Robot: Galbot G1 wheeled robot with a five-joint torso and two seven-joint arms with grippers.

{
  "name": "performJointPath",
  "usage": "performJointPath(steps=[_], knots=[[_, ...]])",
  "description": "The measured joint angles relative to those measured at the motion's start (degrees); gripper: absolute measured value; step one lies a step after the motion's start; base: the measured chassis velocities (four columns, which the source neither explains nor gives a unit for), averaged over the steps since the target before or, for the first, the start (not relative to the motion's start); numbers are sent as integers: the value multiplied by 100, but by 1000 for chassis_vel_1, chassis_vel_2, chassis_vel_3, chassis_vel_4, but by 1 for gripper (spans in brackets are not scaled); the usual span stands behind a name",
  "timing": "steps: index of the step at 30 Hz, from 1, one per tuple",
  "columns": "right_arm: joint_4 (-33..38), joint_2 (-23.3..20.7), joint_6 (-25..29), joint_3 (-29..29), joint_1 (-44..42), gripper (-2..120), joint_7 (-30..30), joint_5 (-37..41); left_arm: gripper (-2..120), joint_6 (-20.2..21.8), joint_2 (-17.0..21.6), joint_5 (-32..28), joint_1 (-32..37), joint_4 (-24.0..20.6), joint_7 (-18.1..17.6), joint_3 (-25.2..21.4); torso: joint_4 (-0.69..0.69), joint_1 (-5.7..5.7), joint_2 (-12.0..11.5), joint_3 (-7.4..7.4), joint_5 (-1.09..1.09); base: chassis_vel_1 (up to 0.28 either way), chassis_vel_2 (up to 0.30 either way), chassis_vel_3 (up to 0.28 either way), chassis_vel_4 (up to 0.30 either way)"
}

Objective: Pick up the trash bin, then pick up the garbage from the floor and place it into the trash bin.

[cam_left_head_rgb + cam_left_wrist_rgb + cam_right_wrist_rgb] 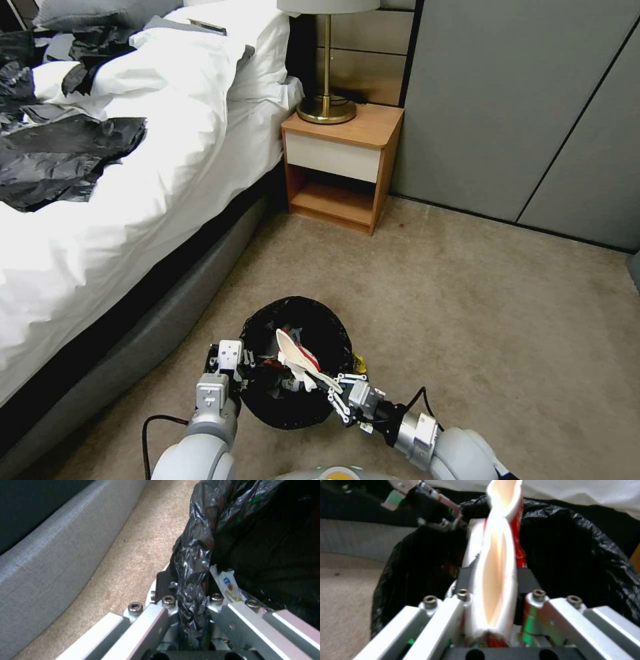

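The trash bin (313, 320), lined with a black bag, hangs low over the carpet in front of me. My left gripper (244, 371) is shut on its rim at the side nearer the bed; the left wrist view shows the bag's folded edge (191, 562) pinched between the fingers. My right gripper (312, 383) is opening around a piece of garbage, a white and red wrapper (295, 351), over the bin's opening. In the right wrist view the wrapper (496, 562) stands between the pads, with the liner (573, 555) behind it. A printed wrapper (230, 585) lies inside the bin.
A bed (100, 220) with a white duvet and black bags (60, 157) runs along the left, its grey base (43, 555) close to the bin. A wooden nightstand (340, 167) with a lamp (327, 100) stands ahead. A yellow scrap (359, 363) lies beside the bin. Open carpet (500, 320) lies to the right.
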Motion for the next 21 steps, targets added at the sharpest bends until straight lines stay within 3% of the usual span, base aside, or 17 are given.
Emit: performJointPath(steps=[3,11,13,21], knots=[[-30,17,-41,-42,83,32,17,0,0,-28,0,34,53,0,0,17,0,0,0,0,0,0,0,0,0],[-30,5,-122,-96,206,55,56,17,0,-31,-6,50,68,-12,2,33,0,0,0,0,0,0,0,0,0],[7,-12,-155,-104,245,69,72,37,0,-32,-8,54,71,-13,2,37,0,0,0,0,0,0,0,0,0],[115,-102,-180,-65,240,92,94,83,0,-30,-3,56,51,7,3,45,0,0,0,0,0,0,0,0,0]])
